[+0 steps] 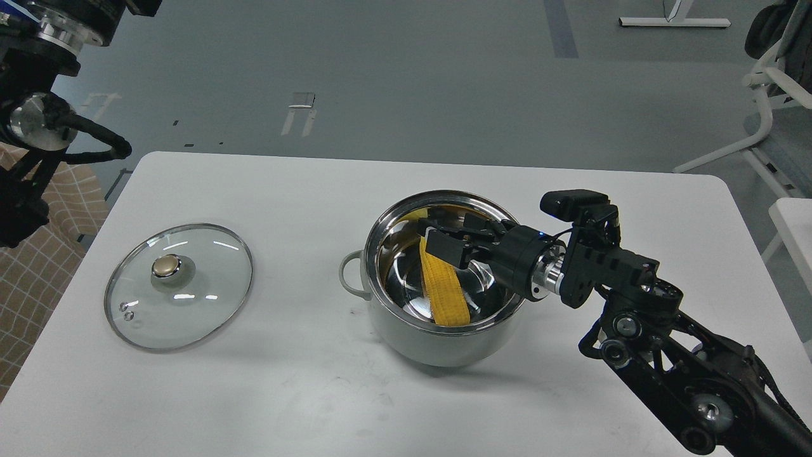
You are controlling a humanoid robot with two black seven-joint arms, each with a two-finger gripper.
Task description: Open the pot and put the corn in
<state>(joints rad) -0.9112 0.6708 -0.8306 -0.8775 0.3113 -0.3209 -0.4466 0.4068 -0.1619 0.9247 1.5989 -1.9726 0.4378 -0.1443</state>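
The pale grey-green pot [406, 339] stands uncovered right of the table's middle. The yellow corn [445, 293] lies inside it, slanting down the steel wall, with its far end under my gripper. My right gripper [449, 232] hovers just over the pot's opening, above the corn's far end. Its jaws stand apart and the corn looks free of them. The glass lid [196, 298] with its gold knob [166, 266] lies flat on the table to the left. Of my left arm [38, 120] only thick parts show at the top left; its gripper is out of view.
The white table [266, 387] carries the pot and the lid. Its far edge runs behind the pot, and grey floor lies beyond it. A white chair frame [764, 108] stands off the table at the right. A checked cloth [38, 266] shows at the left edge.
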